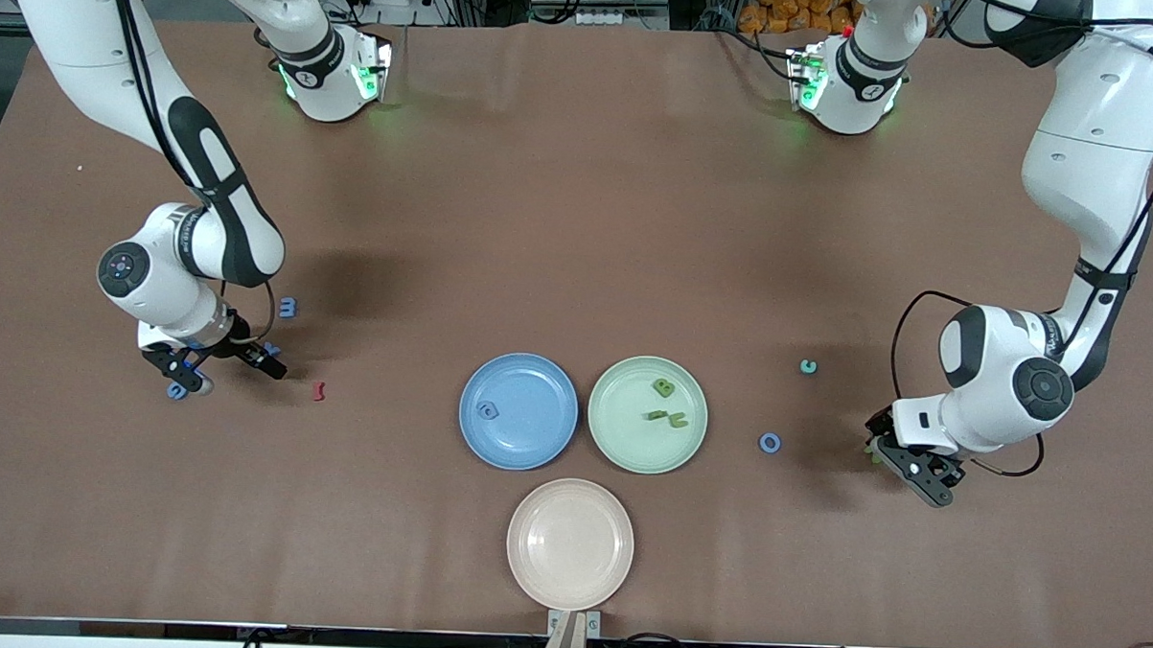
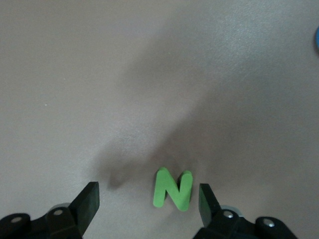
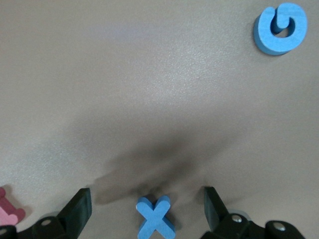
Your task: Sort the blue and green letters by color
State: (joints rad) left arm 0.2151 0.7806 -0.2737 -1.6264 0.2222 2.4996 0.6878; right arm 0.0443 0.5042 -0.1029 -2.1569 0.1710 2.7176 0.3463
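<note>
Brown matting covers the table (image 1: 580, 219), and three plates sit near the front camera: a blue plate (image 1: 518, 447) with one blue letter (image 1: 487, 410) on it, a green plate (image 1: 620, 441) beside it holding green letters (image 1: 668, 404), and a pink plate (image 1: 570, 543) nearest the camera. Toward the left arm's end lie a blue ring letter (image 1: 770, 442) and a teal letter (image 1: 808, 367). The left gripper (image 2: 148, 201) is low over the table at that end, its jaws wide apart with a green N (image 2: 172, 189) lying flat between them, closer to one finger, untouched as far as the wrist view shows. Toward the right arm's end lie a blue letter by the arm (image 1: 287, 306) and a dark red letter (image 1: 319, 391). The right gripper (image 3: 148, 206) is low over the table there, jaws wide, a blue X (image 3: 155, 217) flat between the fingers and clear of both; a blue G (image 3: 280, 28) lies well apart from it, and a pink letter (image 3: 7, 213) shows at the edge of the right wrist view.
</note>
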